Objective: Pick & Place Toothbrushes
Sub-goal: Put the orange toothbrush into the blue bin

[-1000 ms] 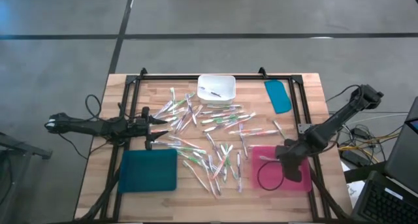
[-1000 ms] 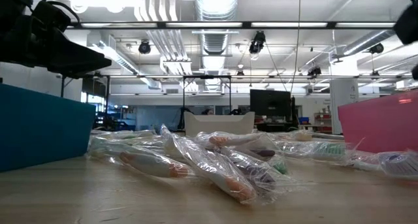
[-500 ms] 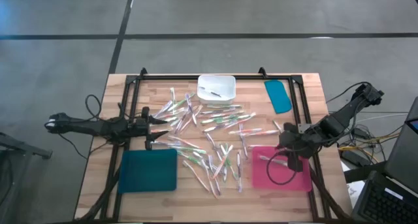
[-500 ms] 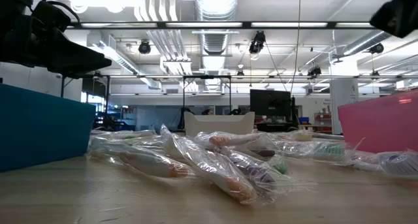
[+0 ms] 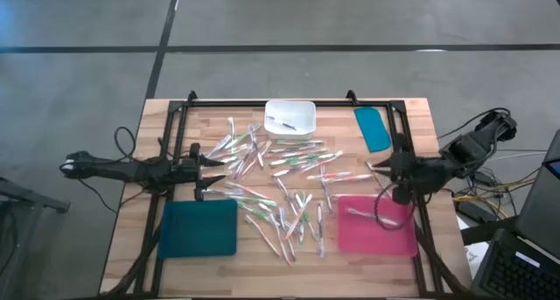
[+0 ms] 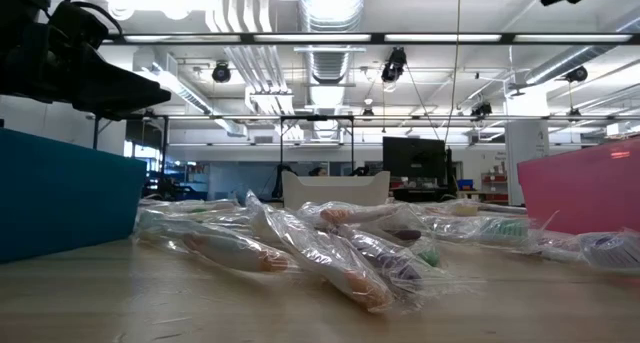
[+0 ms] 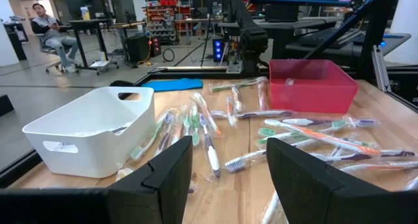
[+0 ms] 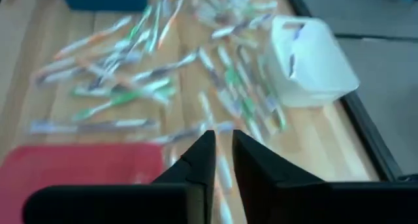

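Many wrapped toothbrushes (image 5: 280, 182) lie scattered flat over the middle of the wooden table, also seen in the left wrist view (image 7: 287, 129) and the right wrist view (image 8: 130, 93). One toothbrush (image 5: 360, 212) lies in the pink tray (image 5: 389, 237). My right gripper (image 5: 382, 167) hangs above the table's right side, beyond the pink tray's far edge, pointing slantwise down at the pile; its fingers (image 8: 223, 145) stand shut to a narrow slit with nothing between them. My left gripper (image 5: 213, 170) waits open at the pile's left edge (image 7: 228, 165), holding nothing.
A white bin (image 5: 290, 117) stands at the far middle with one item in it. A teal tray (image 5: 199, 230) lies near left, a teal lid (image 5: 373, 128) far right. A black frame (image 5: 179, 116) runs round the table. A cable loop (image 5: 389, 214) hangs over the pink tray.
My right gripper has risen from just over the pink tray, swung toward the table's far edge, and tipped from pointing down to a shallower slant. The toothbrush in the pink tray stays where it lay.
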Motion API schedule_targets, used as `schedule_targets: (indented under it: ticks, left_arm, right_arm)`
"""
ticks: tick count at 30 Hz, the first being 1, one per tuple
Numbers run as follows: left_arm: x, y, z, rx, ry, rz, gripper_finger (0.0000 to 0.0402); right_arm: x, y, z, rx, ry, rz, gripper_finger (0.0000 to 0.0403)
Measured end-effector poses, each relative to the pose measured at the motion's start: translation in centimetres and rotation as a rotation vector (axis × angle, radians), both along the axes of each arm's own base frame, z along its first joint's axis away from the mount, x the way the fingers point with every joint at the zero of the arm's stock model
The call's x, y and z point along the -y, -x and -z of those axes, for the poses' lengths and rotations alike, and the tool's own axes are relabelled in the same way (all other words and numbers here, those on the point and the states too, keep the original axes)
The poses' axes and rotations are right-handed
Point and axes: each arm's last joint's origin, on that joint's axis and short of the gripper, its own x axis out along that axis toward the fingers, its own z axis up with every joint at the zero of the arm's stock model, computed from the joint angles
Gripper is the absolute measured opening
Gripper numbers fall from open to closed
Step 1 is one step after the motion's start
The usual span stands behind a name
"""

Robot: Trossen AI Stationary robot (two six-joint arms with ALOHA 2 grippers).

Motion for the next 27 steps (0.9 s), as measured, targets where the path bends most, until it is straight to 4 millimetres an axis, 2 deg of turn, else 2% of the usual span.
schedule_targets:
  ticks: [3,8,11,14,24,27]
  left_arm:
    - [0.0,0.0,0.0,0.000,0.000,0.000,0.0202]
    - [0.0,0.0,0.0,0.000,0.000,0.000,0.0202]
    - [0.0,0.0,0.0,-0.001,0.000,0.000,0.0202]
    - [0.0,0.0,0.0,0.000,0.000,0.000,0.0202]
    - [0.0,0.0,0.0,-0.001,0.000,0.002,0.0202]
    - [0.3,0.1,0.1,-0.028,0.011,0.113,0.0202]
  right_arm:
    - [0.8,-0.4,0.5,0.035,-0.019,-0.009,0.0013]
    - [2.6,-0.9,1.2,0.001,-0.027,-0.034,0.0008]
    - [3.6,-0.4,1.2,-0.001,-0.041,-0.051,0.0008]
    - [4.4,0.8,1.2,0.053,-0.027,-0.066,0.0008]
    - [5.0,6.3,3.8,0.243,-0.001,-0.038,0.0008]
    - [5.1,7.7,3.4,0.335,-0.004,-0.042,0.0008]
